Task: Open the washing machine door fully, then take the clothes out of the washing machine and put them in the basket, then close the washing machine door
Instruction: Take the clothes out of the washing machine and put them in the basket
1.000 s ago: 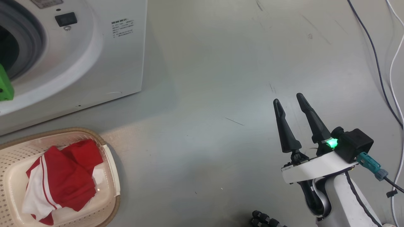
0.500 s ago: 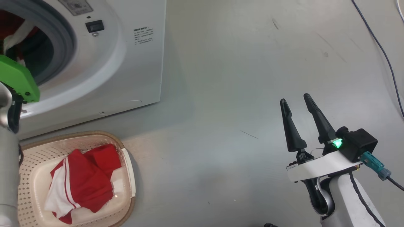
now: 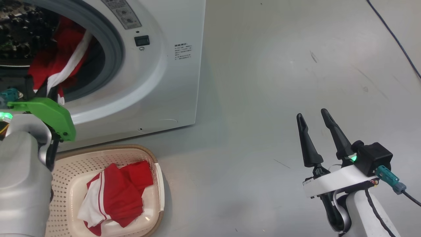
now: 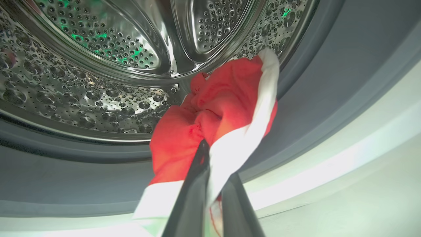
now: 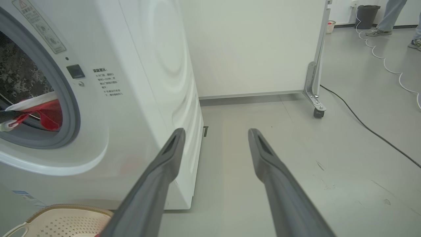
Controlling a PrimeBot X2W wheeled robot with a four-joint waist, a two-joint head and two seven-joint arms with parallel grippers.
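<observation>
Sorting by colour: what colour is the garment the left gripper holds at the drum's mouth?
Garment: bright red with white trim; best in the left wrist view.

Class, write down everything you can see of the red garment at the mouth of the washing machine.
The red garment is soft, bright red fabric with a broad white band along one edge and white trim lower down. It is bunched and creased, pinched where the left gripper is shut on it. It drapes from the lip of the steel drum across the grey rubber ring in front of it.
</observation>
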